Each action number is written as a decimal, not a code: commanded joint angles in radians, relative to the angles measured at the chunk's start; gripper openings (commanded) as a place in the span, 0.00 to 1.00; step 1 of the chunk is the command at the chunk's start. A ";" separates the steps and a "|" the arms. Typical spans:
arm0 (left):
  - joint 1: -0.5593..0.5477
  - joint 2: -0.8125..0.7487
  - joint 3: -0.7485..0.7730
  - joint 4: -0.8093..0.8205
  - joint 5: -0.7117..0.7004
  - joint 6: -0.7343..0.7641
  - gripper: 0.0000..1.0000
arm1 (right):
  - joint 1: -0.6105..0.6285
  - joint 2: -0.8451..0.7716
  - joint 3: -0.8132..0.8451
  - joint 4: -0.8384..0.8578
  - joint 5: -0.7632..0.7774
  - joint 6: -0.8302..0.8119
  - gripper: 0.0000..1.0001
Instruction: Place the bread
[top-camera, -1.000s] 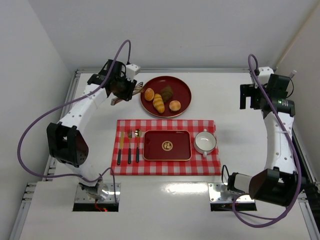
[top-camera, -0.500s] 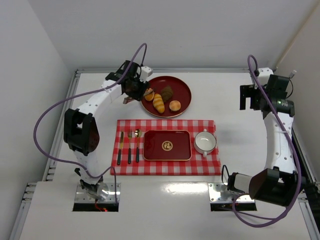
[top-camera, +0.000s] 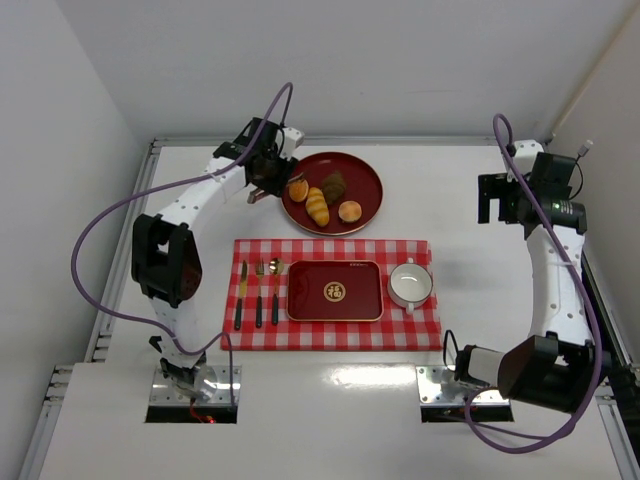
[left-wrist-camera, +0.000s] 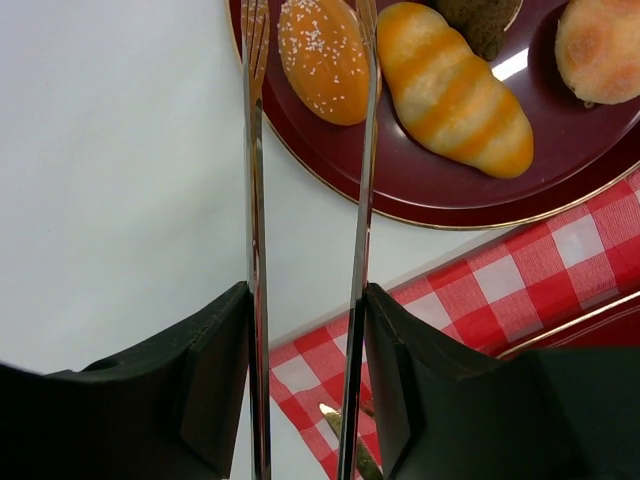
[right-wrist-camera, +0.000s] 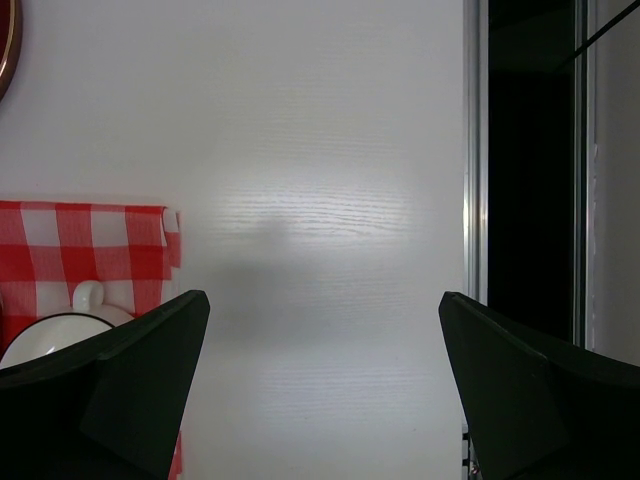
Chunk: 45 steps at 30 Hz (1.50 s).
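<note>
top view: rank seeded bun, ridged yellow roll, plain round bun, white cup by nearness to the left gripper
1. seeded bun, left side of the plate, beside the left gripper and its tongs
2. ridged yellow roll, plate's middle
3. plain round bun, plate's right side
4. white cup, on the checked cloth, farthest

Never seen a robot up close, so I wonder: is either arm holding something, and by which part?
The left fingers hold metal tongs by both blades, partway along; the right fingers hold nothing.

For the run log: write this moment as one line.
left fingers: shut on tongs | tongs: straddling sesame bun on red plate | right fingers: open, away from plate | bun: not lifted
</note>
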 joint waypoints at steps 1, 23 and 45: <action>-0.006 0.011 0.020 0.051 -0.023 -0.013 0.43 | -0.006 -0.019 -0.004 0.031 0.001 0.008 1.00; -0.006 0.093 0.020 0.051 -0.021 -0.033 0.50 | -0.006 -0.029 0.005 0.021 -0.017 -0.001 1.00; -0.006 -0.059 0.002 0.032 -0.032 -0.023 0.19 | -0.006 -0.019 0.005 0.021 -0.017 -0.001 1.00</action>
